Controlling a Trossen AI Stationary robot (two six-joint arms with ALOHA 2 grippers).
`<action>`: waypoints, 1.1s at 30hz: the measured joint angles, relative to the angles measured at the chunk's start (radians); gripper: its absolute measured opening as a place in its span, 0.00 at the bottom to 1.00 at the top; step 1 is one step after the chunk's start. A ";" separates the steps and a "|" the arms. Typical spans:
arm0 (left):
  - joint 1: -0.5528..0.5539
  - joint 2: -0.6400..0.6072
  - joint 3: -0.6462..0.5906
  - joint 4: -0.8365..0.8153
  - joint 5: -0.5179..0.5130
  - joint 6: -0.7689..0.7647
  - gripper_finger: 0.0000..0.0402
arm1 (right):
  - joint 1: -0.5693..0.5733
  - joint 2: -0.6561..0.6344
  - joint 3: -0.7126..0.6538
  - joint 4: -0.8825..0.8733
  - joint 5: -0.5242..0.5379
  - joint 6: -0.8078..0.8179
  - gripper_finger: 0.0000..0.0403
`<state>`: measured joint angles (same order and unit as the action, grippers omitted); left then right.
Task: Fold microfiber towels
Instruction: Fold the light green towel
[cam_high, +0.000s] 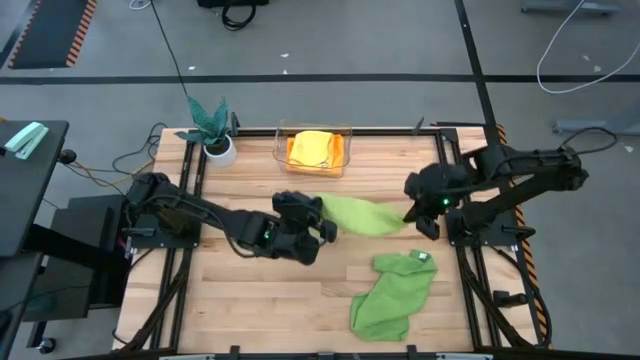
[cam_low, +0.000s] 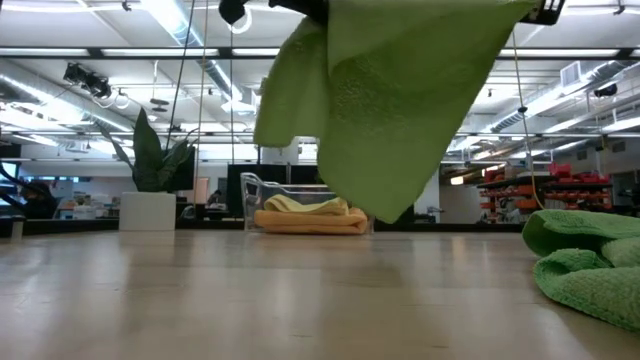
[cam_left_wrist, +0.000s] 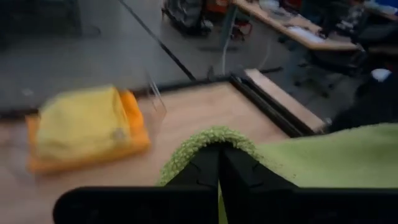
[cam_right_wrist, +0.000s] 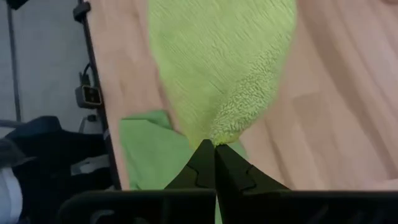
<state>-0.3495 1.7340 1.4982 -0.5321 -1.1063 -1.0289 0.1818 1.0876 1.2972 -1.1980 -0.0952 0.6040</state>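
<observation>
**Two grippers, one lime towel aloft**

Nearest, low right of high view: mid-green towel (cam_high: 393, 295) crumpled on table (cam_high: 260, 300). Mid-frame: lime green towel (cam_high: 362, 214) stretched between left gripper (cam_high: 318, 212) and right gripper (cam_high: 412, 214), both pinched shut on it. Farther, upper centre: yellow towel (cam_high: 312, 146) atop orange towel (cam_high: 293, 157) in clear bin (cam_high: 278, 138).

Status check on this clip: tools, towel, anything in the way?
Left tool and right tool both shut on the lime towel, held up off the table. Mid-green towel lies crumpled below; nothing blocking.

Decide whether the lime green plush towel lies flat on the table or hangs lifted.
Lifted: the lime green plush towel hangs between both shut pincers, clear of the wooden table.
</observation>
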 joint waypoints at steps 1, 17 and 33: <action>-0.013 0.005 -0.001 -0.007 0.013 -0.030 0.03 | 0.024 0.010 0.000 0.016 0.005 0.012 0.00; -0.082 0.151 -0.001 -0.029 0.057 -0.289 0.01 | 0.063 0.067 -0.002 0.076 0.069 -0.020 0.00; 0.075 0.160 -0.001 -0.424 0.178 -0.428 0.06 | -0.300 0.108 -0.276 0.340 0.000 -0.156 0.00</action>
<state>-0.2746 1.8942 1.4975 -0.9564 -0.9280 -1.4565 -0.1180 1.1957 1.0214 -0.8583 -0.0956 0.4478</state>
